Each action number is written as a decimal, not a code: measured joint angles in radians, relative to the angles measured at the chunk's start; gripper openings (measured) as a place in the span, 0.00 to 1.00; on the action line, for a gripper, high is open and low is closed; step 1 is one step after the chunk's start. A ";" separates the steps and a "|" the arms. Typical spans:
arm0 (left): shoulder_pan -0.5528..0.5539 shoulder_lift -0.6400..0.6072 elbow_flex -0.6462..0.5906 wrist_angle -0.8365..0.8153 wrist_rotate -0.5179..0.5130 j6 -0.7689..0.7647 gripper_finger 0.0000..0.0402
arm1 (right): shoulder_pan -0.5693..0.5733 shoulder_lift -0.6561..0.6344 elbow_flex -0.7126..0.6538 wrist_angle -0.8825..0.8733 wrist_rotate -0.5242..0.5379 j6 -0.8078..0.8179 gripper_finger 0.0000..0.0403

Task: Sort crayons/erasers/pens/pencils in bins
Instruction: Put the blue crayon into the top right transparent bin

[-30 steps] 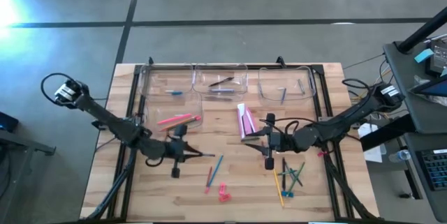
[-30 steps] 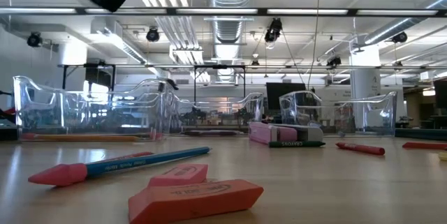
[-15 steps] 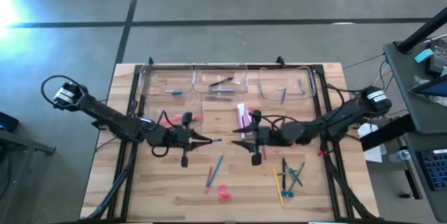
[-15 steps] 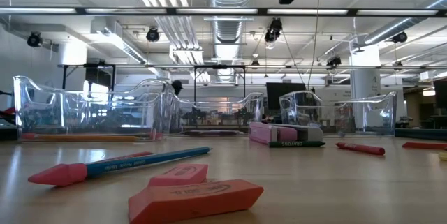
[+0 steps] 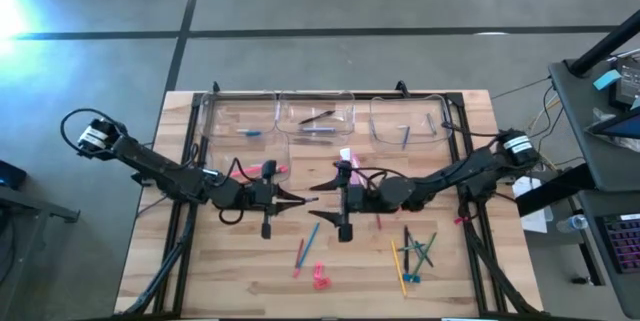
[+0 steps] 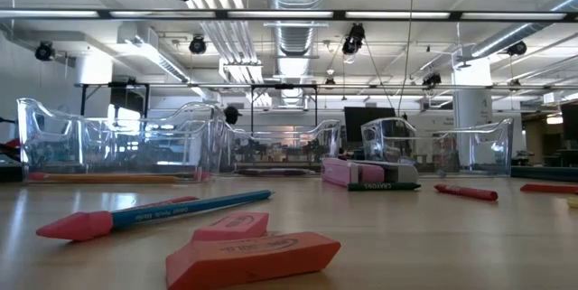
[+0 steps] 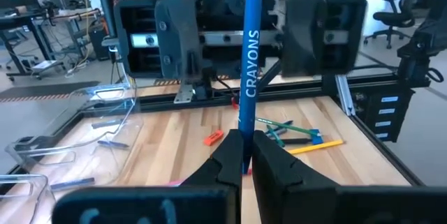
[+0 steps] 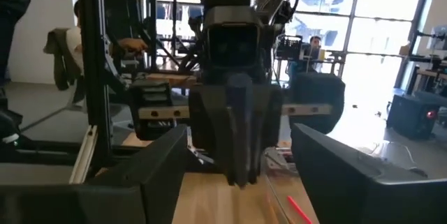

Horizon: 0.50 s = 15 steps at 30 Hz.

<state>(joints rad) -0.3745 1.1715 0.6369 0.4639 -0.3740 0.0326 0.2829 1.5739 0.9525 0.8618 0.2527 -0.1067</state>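
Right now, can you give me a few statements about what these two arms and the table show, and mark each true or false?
1. The left gripper has its fingers shut on a blue crayon. True.
2. The right gripper is holding an eraser. False: its fingers stand wide open and empty.
3. The two grippers face each other over the middle of the table. True.
4. All the erasers sit in the bins. False: two lie on the table.

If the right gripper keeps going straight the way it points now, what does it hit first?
Most likely the blue crayon held out by the left gripper, which faces the open right gripper tip to tip; depth is hard to judge.
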 joint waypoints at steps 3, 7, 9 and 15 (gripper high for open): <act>0.000 0.000 -0.001 -0.001 0.000 0.000 0.00 | 0.000 0.036 0.036 0.001 0.000 -0.021 0.58; 0.000 0.000 -0.001 -0.001 0.000 -0.001 0.00 | 0.000 0.064 0.063 -0.028 0.001 -0.024 0.50; 0.000 -0.001 -0.001 -0.001 0.000 -0.001 0.00 | 0.000 0.067 0.076 -0.049 0.001 -0.024 0.45; 0.000 -0.001 -0.001 -0.001 0.000 -0.003 0.00 | 0.000 0.035 0.073 -0.107 0.001 -0.002 0.25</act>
<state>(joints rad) -0.3744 1.1709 0.6361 0.4630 -0.3737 0.0296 0.2829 1.6091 1.0253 0.7543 0.2539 -0.1088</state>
